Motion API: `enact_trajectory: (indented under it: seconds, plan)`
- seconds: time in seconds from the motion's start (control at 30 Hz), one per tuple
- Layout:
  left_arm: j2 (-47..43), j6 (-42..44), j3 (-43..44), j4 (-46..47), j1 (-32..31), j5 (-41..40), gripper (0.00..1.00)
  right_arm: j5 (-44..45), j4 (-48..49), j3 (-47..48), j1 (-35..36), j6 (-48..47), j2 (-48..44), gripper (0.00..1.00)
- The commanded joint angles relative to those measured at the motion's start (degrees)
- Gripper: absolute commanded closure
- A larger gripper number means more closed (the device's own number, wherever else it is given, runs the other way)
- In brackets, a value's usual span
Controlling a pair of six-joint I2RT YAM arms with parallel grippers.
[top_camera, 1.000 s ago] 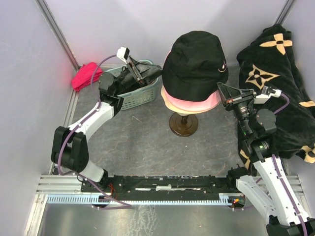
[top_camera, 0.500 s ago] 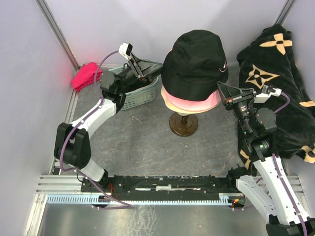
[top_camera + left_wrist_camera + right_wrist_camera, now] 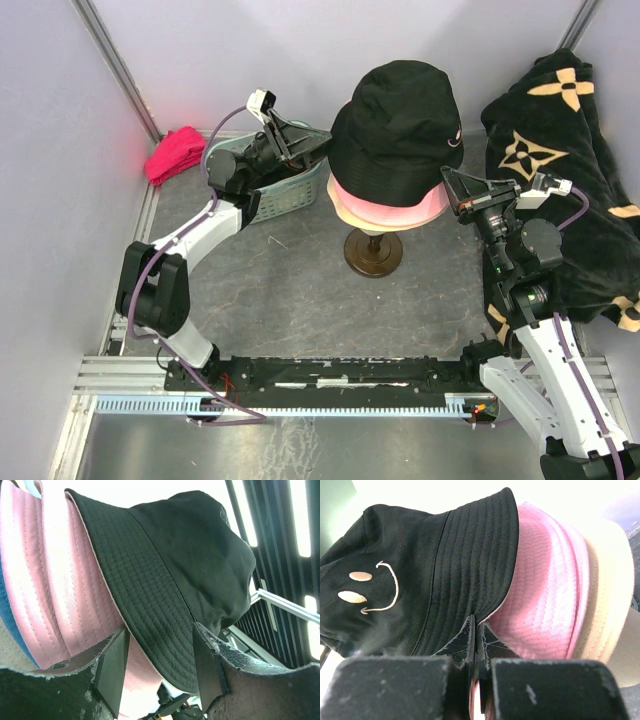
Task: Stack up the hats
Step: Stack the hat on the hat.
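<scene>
Top external view: the black hat point(image 3: 395, 125) is seated over the pink hat point(image 3: 385, 211). Its brim is flanked at 9 o'clock by the left gripper point(image 3: 318, 138), jaws parted, and at 3 o'clock by the right gripper point(image 3: 446, 182), jaws closed, likely for levelling.

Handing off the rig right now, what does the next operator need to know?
Left gripper: open, at the left brim of the black hat, not closed on it.
Right gripper: shut, tips at the right brim; unclear whether it pinches fabric.
Done: black hat over pink hat over cream hat on the stand.
To do: probably settle the brim and back off. The arm hides the inside of the basket, so check it for hats.
</scene>
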Motion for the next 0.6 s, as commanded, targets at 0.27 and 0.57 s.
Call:
enact_trajectory:
  seconds: [0.27,0.57]
  plan:
    - [2.0,-6.7,0.2,10.4,-0.6,0.3,0.39,-1.6,0.9,2.3,-0.3,-1.4,0.3,0.98]
    - [5.1,-8.4,2.9,13.0,-2.1,0.4,0.69,-1.5,0.9,2.4,-0.2,-1.4,0.6,0.98]
